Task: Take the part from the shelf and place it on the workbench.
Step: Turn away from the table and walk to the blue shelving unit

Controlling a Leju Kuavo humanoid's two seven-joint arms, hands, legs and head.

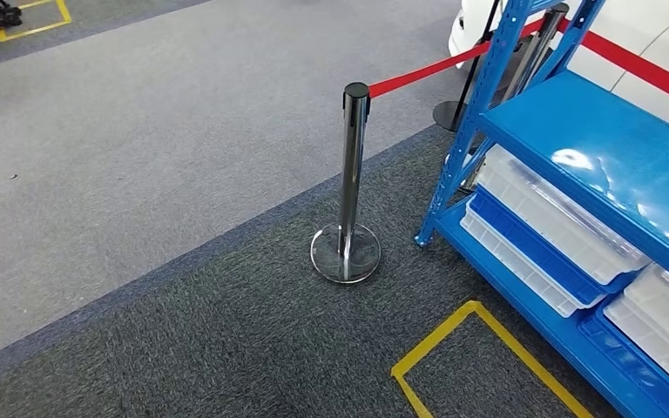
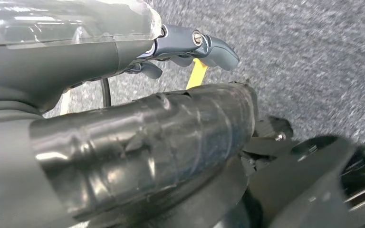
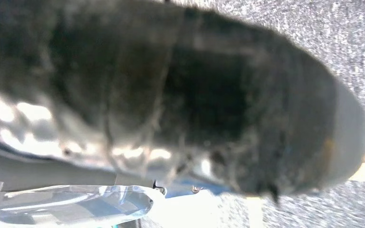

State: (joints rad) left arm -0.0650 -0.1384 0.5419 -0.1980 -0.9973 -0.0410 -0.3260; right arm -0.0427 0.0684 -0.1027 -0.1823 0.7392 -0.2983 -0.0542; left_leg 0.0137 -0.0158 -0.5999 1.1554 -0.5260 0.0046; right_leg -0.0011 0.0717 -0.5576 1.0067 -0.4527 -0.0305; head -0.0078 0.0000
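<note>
A blue metal shelf stands at the right in the head view, with a glossy bare board on top. Under that board, translucent white bins sit on blue trays, and what they hold cannot be made out. My left hand hangs over grey carpet in the left wrist view, thumb stretched out and nothing in its grasp. In the blurred right wrist view, a clear-covered edge of my right hand shows, with its fingers hidden.
A chrome stanchion with a round base stands left of the shelf's corner post. Its red belt runs to another stanchion behind the shelf's corner post. A yellow floor marking lies on the dark carpet before the shelf. Lighter carpet stretches away to the left.
</note>
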